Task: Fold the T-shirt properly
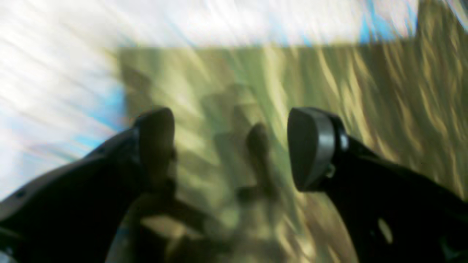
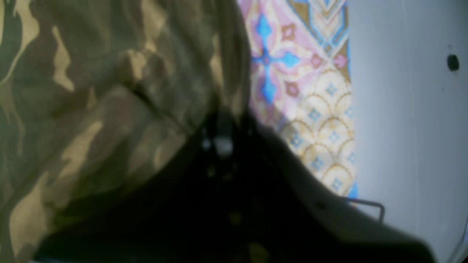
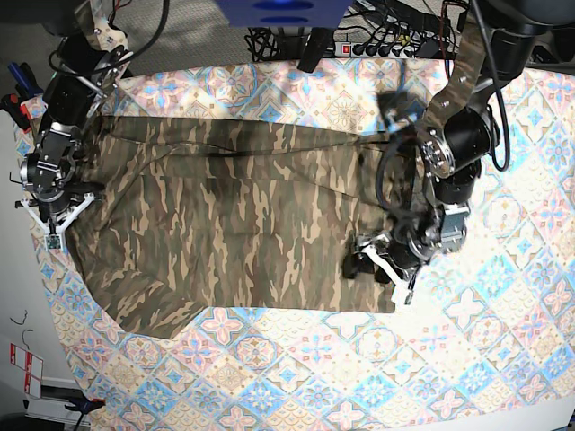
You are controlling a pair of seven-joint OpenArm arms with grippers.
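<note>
The camouflage T-shirt lies spread across the patterned tablecloth, its near right corner folded square. My left gripper is down at that right edge with its jaws part open. In the blurred left wrist view the left gripper has nothing between its fingers, and the T-shirt lies below. My right gripper is at the shirt's left edge. In the right wrist view the right gripper is shut on a pinch of the T-shirt, which drapes from it.
The tablecloth ends at the table's left edge, with grey floor beyond. A blue and black fixture sits at the middle of the back. Red-handled tools stick out at the far left.
</note>
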